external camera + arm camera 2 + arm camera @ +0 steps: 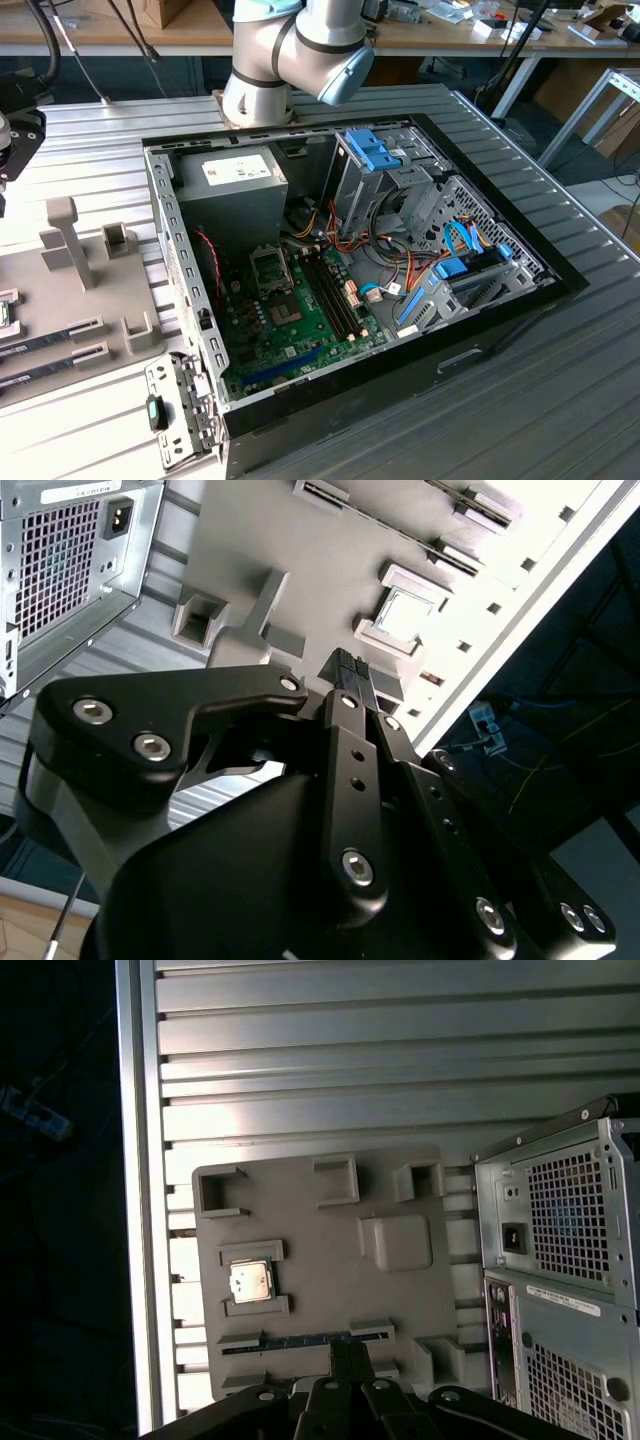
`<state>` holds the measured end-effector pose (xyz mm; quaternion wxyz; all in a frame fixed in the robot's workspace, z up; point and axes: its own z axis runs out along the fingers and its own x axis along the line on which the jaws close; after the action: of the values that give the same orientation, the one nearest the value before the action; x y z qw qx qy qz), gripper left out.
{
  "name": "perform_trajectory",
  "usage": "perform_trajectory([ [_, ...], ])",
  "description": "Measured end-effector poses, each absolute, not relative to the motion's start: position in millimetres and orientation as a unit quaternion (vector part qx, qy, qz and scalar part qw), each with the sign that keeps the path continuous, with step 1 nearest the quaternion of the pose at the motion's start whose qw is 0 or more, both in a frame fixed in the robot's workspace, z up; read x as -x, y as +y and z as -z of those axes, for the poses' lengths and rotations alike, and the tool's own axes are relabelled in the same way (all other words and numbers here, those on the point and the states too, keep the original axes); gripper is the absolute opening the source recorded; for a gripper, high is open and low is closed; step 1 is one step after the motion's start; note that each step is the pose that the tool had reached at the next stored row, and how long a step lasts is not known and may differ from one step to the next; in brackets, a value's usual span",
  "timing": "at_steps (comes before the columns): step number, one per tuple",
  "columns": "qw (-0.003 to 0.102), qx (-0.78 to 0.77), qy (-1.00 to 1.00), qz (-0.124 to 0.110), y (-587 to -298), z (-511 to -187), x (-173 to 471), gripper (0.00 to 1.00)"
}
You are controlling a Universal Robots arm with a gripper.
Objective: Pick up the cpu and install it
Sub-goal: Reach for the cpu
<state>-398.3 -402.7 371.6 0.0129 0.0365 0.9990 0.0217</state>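
Cpu [250, 1282] lies flat in a small square pocket of the grey tray [320, 1250] on the desk [300, 1060], so it cannot slide away. The fingers [340, 1360] are pressed together, holding nothing, hanging over the tray near the cpu.

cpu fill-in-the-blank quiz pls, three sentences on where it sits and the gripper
The cpu rests in a pocket of the grey tray, ____ the computer case. The gripper over the tray holds ____. Its jaws are ____.
Missing words: outside; nothing; shut.
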Motion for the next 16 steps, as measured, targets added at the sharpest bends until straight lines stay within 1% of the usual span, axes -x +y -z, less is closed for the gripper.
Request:
perform_trajectory([
  [16,0.013,-0.036,0.999,-0.022,-403.0,-368.4,399.8,0.11],
])
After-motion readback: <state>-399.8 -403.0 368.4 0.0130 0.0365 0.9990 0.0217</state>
